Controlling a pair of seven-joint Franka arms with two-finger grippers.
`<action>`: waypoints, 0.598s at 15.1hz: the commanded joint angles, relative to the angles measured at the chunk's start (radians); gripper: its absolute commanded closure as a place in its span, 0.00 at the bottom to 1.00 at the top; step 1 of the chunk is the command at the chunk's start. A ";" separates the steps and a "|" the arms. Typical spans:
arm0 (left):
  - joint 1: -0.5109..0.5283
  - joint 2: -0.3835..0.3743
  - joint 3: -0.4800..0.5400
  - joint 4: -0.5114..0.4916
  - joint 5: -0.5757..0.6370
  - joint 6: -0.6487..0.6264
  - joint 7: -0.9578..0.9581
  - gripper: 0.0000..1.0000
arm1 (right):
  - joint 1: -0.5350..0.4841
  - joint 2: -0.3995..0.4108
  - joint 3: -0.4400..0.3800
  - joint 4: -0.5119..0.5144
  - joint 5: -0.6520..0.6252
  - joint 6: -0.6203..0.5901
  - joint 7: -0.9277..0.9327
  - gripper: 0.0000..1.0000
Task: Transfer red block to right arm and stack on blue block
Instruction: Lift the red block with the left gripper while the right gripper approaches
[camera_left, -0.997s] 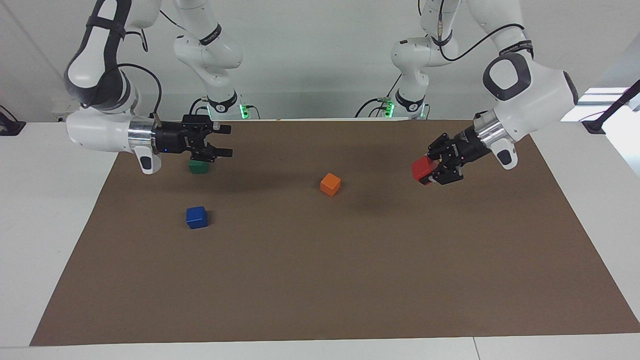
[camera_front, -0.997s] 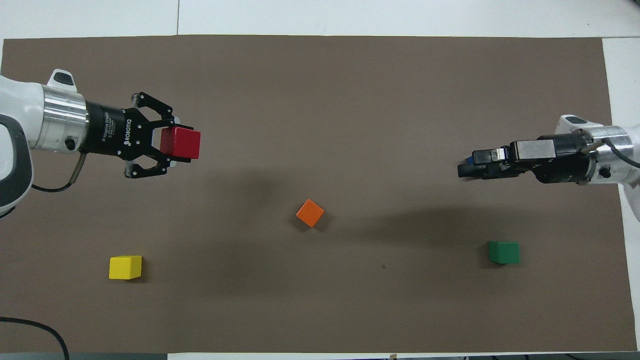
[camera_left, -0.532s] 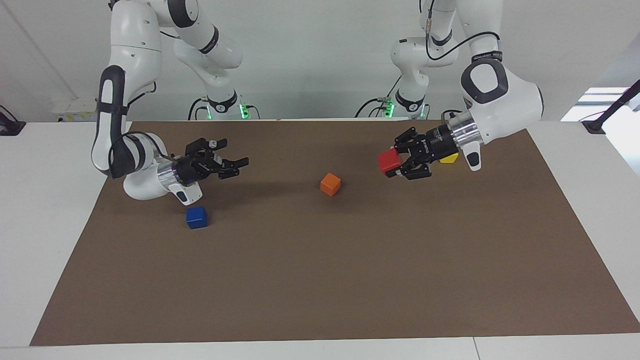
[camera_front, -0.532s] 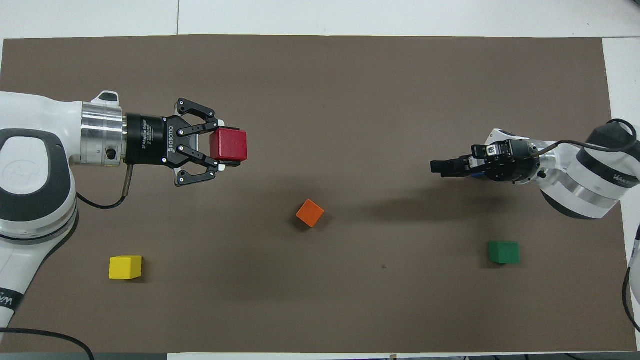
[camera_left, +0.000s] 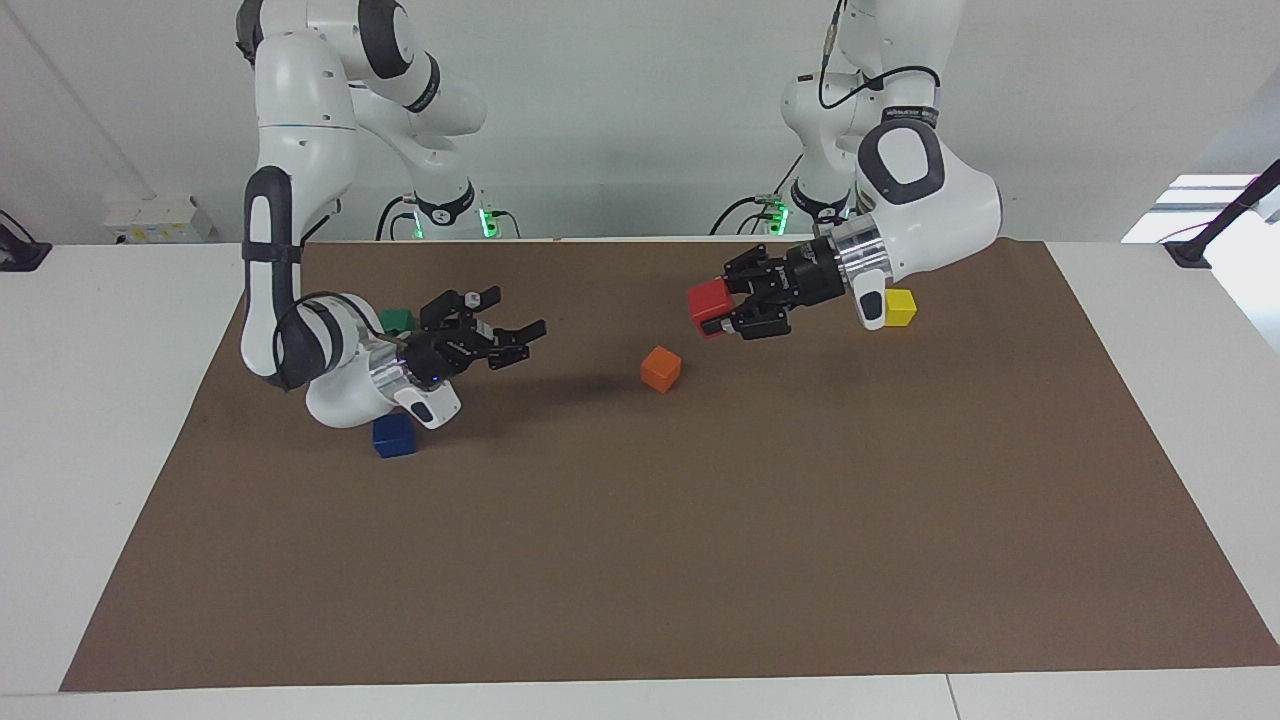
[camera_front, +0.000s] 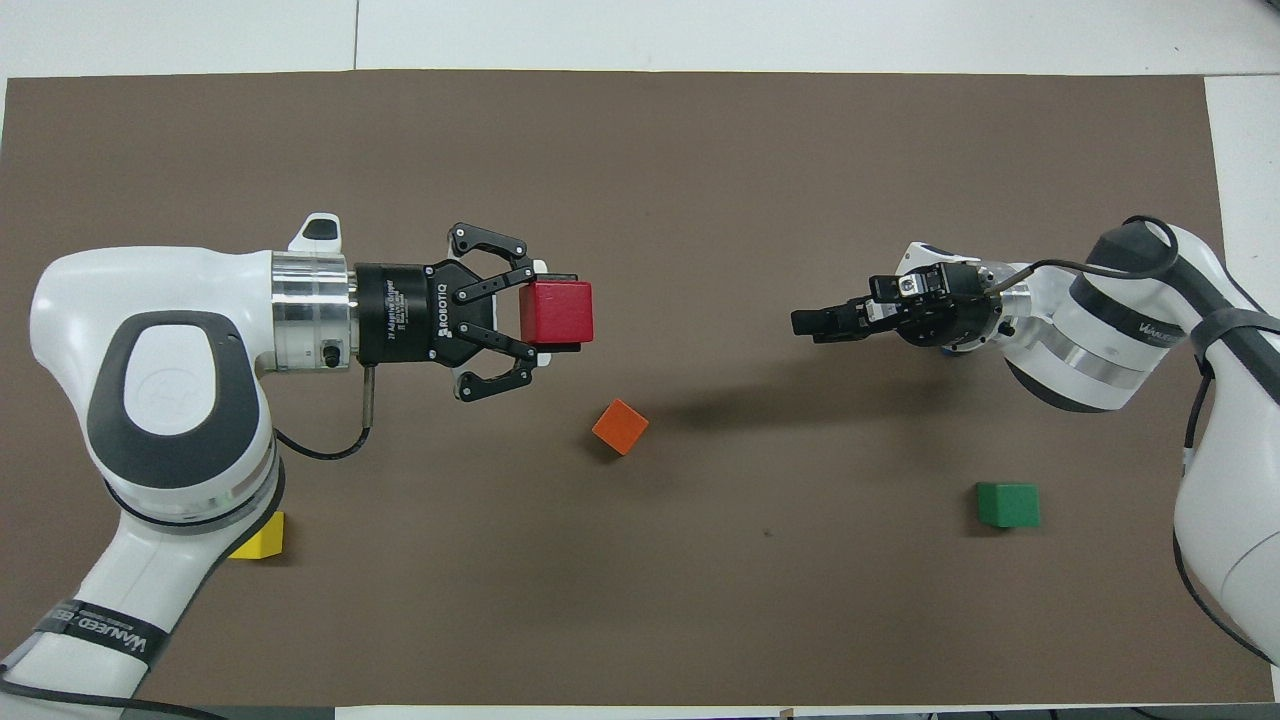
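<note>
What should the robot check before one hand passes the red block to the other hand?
1. Red block gripped by the left hand, up off the mat: ok.
2. Right hand open to take it: ok.
3. Hands close enough to pass: not ok, a gap remains over the orange block.
4. Part of the red block sticks out free to grab: ok.
5. Blue block top clear for stacking: cannot tell, the right arm partly covers it.
</note>
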 joint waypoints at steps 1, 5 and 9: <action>-0.061 -0.022 0.013 -0.045 -0.063 0.082 0.027 1.00 | 0.023 0.014 0.004 0.011 0.021 0.030 -0.041 0.00; -0.152 -0.016 0.012 -0.045 -0.175 0.215 0.021 1.00 | 0.057 0.014 0.004 0.010 0.024 0.103 -0.059 0.00; -0.197 -0.004 0.012 -0.034 -0.221 0.282 -0.040 1.00 | 0.127 0.016 0.004 0.011 0.075 0.208 -0.088 0.00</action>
